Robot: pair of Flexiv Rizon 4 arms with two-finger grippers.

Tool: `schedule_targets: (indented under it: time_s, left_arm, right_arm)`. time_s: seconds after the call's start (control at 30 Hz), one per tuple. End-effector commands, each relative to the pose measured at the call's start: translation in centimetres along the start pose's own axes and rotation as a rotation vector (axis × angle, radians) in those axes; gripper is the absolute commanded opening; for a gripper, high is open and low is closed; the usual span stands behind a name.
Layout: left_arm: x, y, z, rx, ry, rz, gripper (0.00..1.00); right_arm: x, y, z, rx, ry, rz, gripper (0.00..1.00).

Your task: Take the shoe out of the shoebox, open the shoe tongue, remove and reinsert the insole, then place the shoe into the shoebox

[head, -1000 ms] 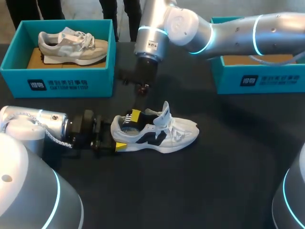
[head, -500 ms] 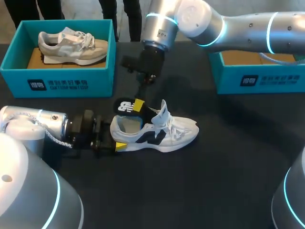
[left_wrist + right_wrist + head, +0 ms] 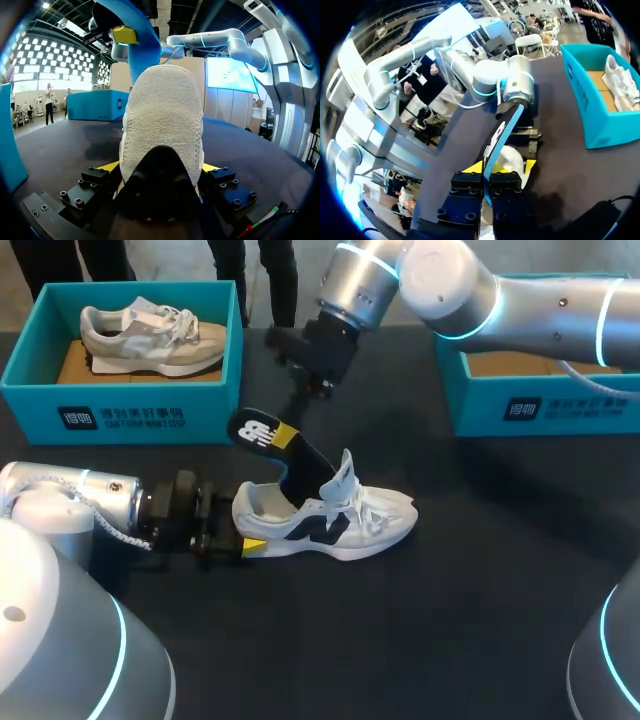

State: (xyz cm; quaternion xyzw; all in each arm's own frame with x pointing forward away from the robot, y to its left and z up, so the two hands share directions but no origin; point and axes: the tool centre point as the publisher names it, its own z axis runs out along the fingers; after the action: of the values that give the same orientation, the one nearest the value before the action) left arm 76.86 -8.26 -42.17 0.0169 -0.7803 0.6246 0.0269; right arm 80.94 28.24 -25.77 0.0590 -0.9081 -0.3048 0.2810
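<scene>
We are pinching the insole [image 3: 305, 468] in our right gripper [image 3: 486, 176], its white logo [image 3: 257, 430] just beside the fingertips [image 3: 287, 436], our left gripper [image 3: 161, 169] clamping the heel of the shoe [image 3: 345, 520]

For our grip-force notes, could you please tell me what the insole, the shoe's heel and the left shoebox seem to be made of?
The insole looks like flexible foam: black top with a printed logo, blue underside, curving without creasing. The shoe heel looks like off-white suede or brushed textile, with a matte, fuzzy nap. The left shoebox is probably cardboard: matte teal walls, plain brown floor inside.
</scene>
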Motion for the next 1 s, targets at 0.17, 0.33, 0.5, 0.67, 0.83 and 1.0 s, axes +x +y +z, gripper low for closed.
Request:
schedule_targets:
  time_s: [0.17, 0.33, 0.5, 0.67, 0.83, 1.0]
  left_arm:
    - [0.1, 0.1, 0.1, -0.001, -0.002, 0.0, 0.0]
    - [0.1, 0.1, 0.1, -0.001, -0.002, 0.0, 0.0]
    - [0.1, 0.1, 0.1, -0.001, -0.002, 0.0, 0.0]
    - [0.1, 0.1, 0.1, -0.001, -0.002, 0.0, 0.0]
    - [0.1, 0.1, 0.1, -0.001, -0.002, 0.0, 0.0]
    - [0.1, 0.1, 0.1, -0.001, -0.002, 0.0, 0.0]
  right_arm:
    - [0.1, 0.4, -1.5, -0.092, -0.2, -0.012, 0.0]
    - [0.0, 1.1, -3.3, -0.121, -0.247, 0.003, 0.0]
    - [0.1, 2.1, -5.3, -0.128, -0.298, 0.016, 0.0]
    - [0.3, 3.0, -7.6, -0.144, -0.353, 0.023, 0.0]
    - [0.7, 3.9, -9.7, -0.158, -0.398, 0.03, 0.0]
    - [0.9, 4.8, -10.9, -0.166, -0.407, 0.005, 0.0]
